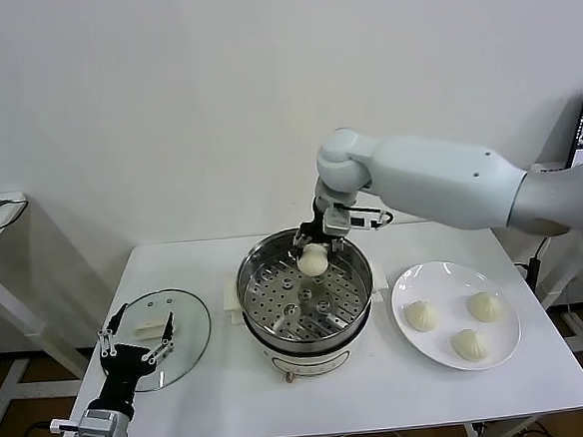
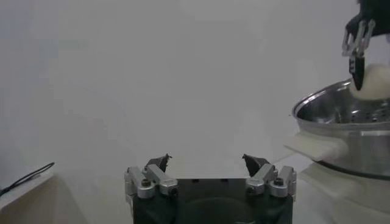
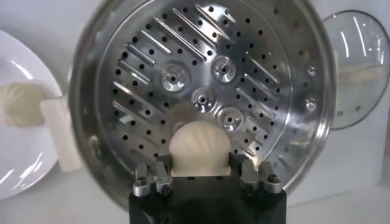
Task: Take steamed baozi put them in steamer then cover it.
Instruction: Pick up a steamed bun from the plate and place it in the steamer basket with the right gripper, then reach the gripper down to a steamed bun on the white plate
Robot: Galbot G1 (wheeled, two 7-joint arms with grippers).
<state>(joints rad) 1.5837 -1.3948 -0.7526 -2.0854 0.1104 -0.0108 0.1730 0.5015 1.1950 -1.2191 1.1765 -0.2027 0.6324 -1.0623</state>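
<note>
Your right gripper (image 1: 311, 245) is pinching one baozi (image 1: 314, 261) by its sides, up over the steamer (image 1: 305, 303). Three more buns (image 1: 470, 344) wait on the white plate (image 1: 412, 280). A bun looks soft and light, so squeeze gently on its round sides or it may squash. Your left gripper (image 1: 136, 331) waits wide open and empty by the glass lid (image 1: 190, 336).

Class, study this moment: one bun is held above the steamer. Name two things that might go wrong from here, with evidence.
1. The right claw holds the baozi above the steamer, toward its far rim, not yet on the perforated tray. Released now, it might bounce or roll against the wall.
2. Three more baozi wait on the plate; poor spacing could crowd the tray.
</note>
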